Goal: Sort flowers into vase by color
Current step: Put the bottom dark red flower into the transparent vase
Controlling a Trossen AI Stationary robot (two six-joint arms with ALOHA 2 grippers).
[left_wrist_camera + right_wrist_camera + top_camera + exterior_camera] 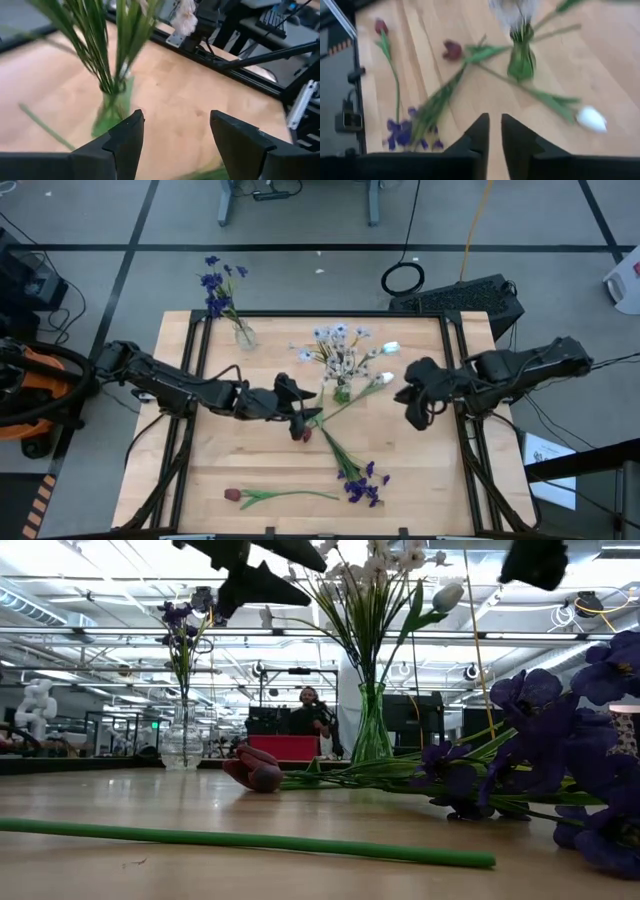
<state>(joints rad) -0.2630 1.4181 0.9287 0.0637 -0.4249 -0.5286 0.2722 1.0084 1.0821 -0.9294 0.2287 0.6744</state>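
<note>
1. Centrally, the green vase [342, 391] is seen holding pale white-lilac clusters [336, 345]; a white tulip bud [389, 348] is seen beside them.
2. The left gripper [300, 416] is held just left of that vase, jaws apart and empty.
3. The right gripper [412, 402] is kept right of it, jaws nearly together, nothing held.
4. Purple-blue flowers [362, 485] and two dark red tulips [232, 495] are left lying on the table [420, 480]; one tulip [303, 434] is partly hidden under the left gripper.
5. A clear vase [243, 333] with blue flowers is placed at the far left.

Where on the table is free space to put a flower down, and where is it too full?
Free: the bare wood left of the left gripper, below the clear vase, and the corner under the right gripper. Crowded: around the green vase and down to the purple flowers.
</note>
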